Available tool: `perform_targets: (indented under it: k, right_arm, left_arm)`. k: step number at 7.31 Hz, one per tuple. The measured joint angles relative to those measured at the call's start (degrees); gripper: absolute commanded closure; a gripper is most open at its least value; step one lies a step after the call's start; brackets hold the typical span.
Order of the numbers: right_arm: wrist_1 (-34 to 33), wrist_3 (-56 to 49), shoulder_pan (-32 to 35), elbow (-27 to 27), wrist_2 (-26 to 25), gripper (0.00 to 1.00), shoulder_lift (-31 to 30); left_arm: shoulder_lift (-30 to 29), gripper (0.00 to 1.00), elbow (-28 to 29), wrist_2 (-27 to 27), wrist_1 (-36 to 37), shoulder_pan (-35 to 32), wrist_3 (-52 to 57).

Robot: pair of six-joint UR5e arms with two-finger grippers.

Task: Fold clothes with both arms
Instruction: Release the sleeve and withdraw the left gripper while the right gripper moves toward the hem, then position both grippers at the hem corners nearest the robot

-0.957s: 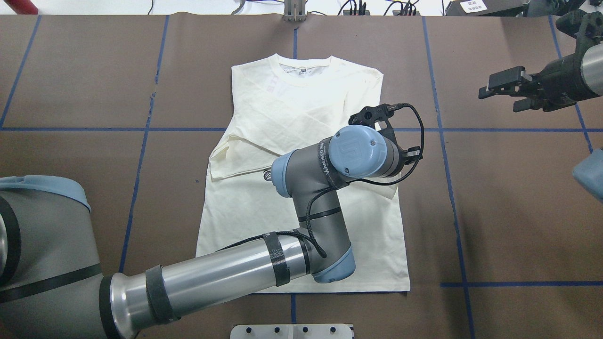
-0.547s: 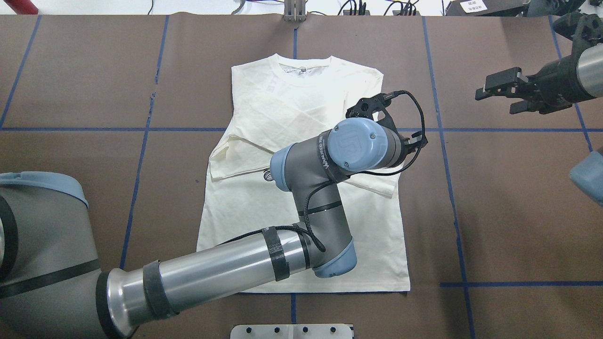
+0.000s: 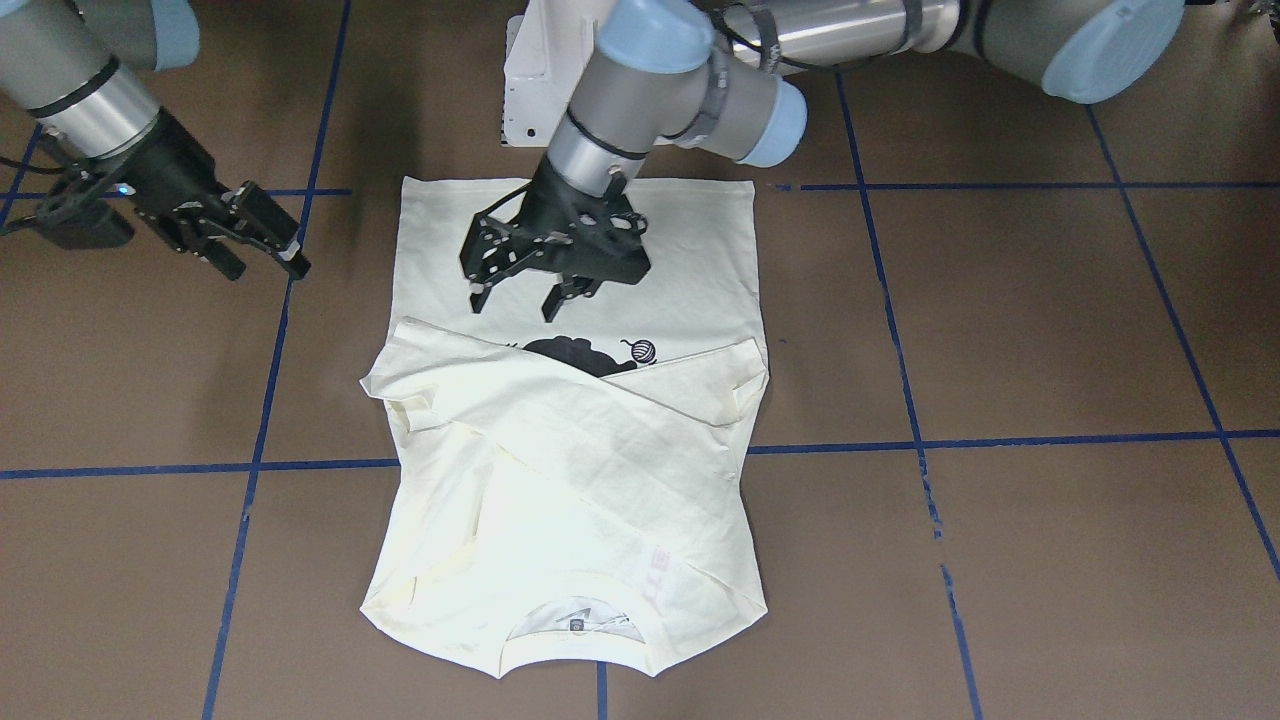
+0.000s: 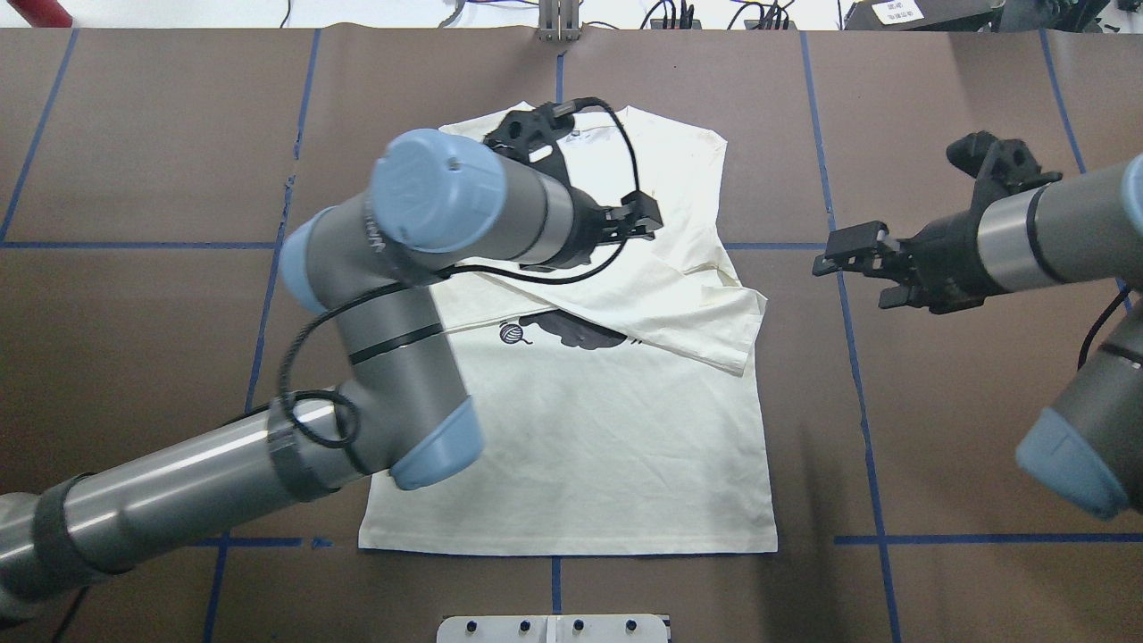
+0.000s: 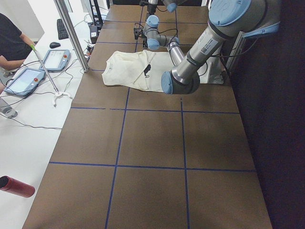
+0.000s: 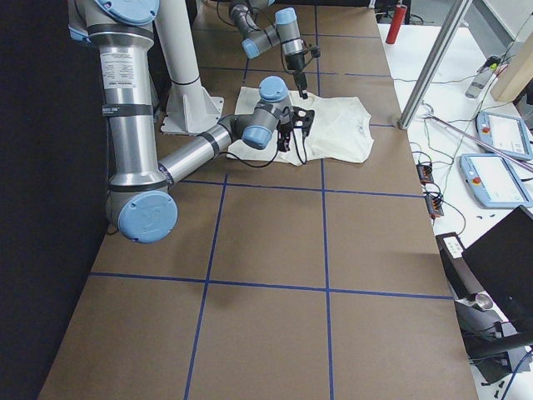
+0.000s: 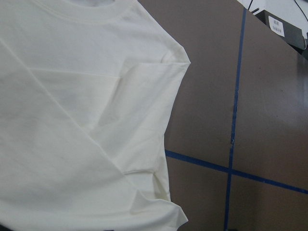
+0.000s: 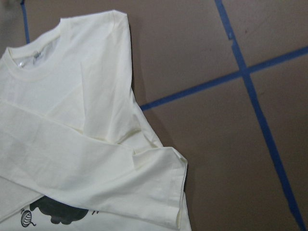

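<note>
The cream shirt (image 4: 580, 429) lies flat on the brown table, collar at the far side, with both sleeves crossed over the chest (image 3: 560, 440). The black cat print (image 4: 571, 330) peeks out below the crossed sleeves. My left gripper (image 3: 515, 300) hovers open above the shirt's body near the print, nothing between its fingers; in the overhead view the left gripper (image 4: 638, 223) sits over the upper chest. My right gripper (image 4: 853, 268) stands open above bare table, just off the shirt's right edge, beside the folded sleeve's cuff (image 8: 163, 192). The left wrist view shows the shirt's shoulder (image 7: 144, 72).
Blue tape lines (image 4: 857, 357) grid the brown table. A white mounting plate (image 4: 554, 628) sits at the near edge. Beyond the far side are a metal post (image 5: 71, 33), teach pendants (image 5: 24, 81), a seated person (image 5: 12, 43) and a red bottle (image 5: 16, 187).
My left arm has swung from the shirt's right side back toward the left and far side, uncovering the print. The right gripper has come down and inward toward the shirt's right edge.
</note>
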Motion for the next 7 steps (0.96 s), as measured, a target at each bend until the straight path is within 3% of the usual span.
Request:
perform_targets:
  k: [2,4,6,7]
  right_arm:
    - [-0.4,8.1,-15.1,1.8,-16.7,0.05,-0.9]
    - [-0.9,13.8,-28.1,2.1,-31.0,0.10,-2.4]
    - [-3.9,18.0,-36.7,2.1,-40.0,0.19,-4.2]
    - [-5.6,20.1,-38.9,2.2,-41.5,0.34,-4.9]
  left_arm:
    - [11.0,0.26,-11.3,-1.9,2.7,-2.4,8.7]
    - [17.3,0.24,-14.7,-5.6,3.5,-4.8,15.1]
    - [18.6,0.24,-14.9,-6.3,3.2,-5.3,14.2]
    - [18.7,0.24,-14.7,-6.3,3.2,-5.3,13.5]
